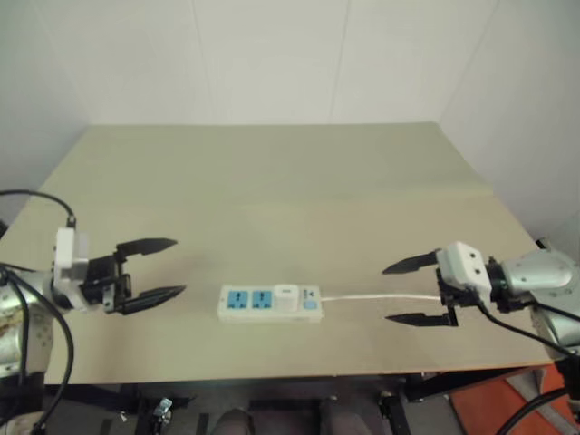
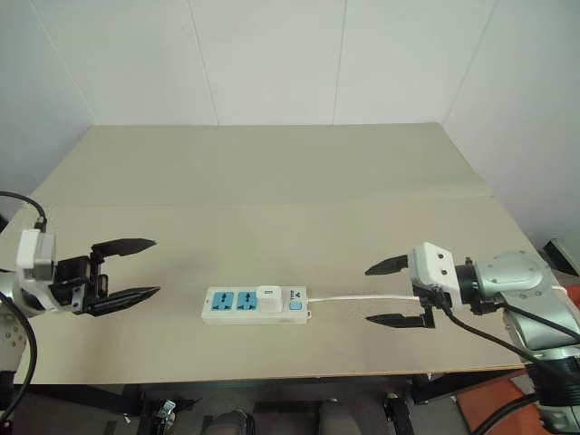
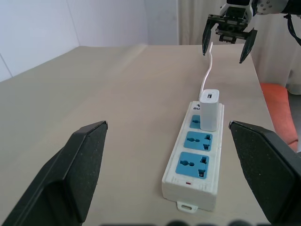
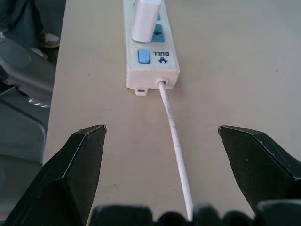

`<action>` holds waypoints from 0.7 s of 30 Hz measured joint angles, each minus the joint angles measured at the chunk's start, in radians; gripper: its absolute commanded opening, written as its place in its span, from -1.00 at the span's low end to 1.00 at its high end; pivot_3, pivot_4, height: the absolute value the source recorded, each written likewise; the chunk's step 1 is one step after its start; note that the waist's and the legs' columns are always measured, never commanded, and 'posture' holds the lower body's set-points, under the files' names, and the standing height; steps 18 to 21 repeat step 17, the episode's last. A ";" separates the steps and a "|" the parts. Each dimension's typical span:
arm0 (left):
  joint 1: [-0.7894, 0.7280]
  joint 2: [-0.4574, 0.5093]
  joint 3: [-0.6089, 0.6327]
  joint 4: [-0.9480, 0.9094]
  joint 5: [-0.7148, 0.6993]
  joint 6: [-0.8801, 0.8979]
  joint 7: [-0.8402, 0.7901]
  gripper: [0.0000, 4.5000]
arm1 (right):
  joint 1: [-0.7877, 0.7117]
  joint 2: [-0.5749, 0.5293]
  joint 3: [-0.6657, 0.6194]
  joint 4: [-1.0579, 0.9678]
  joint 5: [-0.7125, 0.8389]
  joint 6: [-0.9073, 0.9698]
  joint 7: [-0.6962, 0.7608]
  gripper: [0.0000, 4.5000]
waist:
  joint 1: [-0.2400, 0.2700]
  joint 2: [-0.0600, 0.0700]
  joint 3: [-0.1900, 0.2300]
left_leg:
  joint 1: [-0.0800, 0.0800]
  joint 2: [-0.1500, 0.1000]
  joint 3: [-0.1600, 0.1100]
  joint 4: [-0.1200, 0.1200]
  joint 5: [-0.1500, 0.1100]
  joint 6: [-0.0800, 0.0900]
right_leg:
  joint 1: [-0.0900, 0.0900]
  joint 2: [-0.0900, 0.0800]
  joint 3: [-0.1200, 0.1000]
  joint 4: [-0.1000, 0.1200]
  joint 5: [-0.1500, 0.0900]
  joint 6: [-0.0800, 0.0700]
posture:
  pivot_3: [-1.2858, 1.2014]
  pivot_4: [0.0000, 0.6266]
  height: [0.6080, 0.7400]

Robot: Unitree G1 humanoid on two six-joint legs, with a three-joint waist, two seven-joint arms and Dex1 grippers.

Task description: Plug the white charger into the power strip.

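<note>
White charger (image 1: 286,298): upright in the power strip's outlet nearest the cord end, its prongs hidden inside the socket.
Power strip (image 1: 270,304): flat on the worktop near the front edge, midway between the two grippers; two blue outlets bare on the robot's left of the charger, a blue switch on its right.
Cord (image 1: 381,297): thin and white, running from the strip's end toward the right gripper and passing between its fingers.
Left gripper (image 1: 154,269): fingers spread wide, holding nothing, pointing at the strip from well apart.
Right gripper (image 1: 412,291): fingers spread wide, holding nothing, facing the strip from the other side.
Worktop (image 1: 272,181): pale beige board, bare behind the strip.
</note>
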 measured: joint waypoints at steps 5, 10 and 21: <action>-0.016 0.001 -0.001 0.007 0.002 -0.001 0.000 1.00 | 0.032 0.000 -0.003 -0.020 0.007 0.019 -0.018 0.98 | 0.000 0.000 0.000 | 0.000 0.000 0.000 0.000 0.000 0.000 | 0.000 0.000 0.000 0.000 0.000 0.000 | 0.03 -0.52 1.00; -0.015 0.000 -0.004 0.011 0.006 0.000 0.014 1.00 | 0.063 0.000 -0.019 -0.041 0.018 0.023 -0.044 0.98 | 0.000 0.000 0.000 | 0.000 0.000 0.000 0.000 0.000 0.000 | 0.000 0.000 0.000 0.000 0.000 0.000 | 0.03 -0.52 1.00; -0.034 -0.042 -0.085 -0.004 0.008 0.023 0.026 1.00 | 0.082 0.009 -0.024 -0.068 0.026 0.044 -0.095 0.98 | 0.001 0.000 0.000 | 0.000 0.000 0.000 0.000 0.000 0.000 | 0.000 0.000 0.000 0.000 0.000 0.000 | 0.03 -0.52 1.00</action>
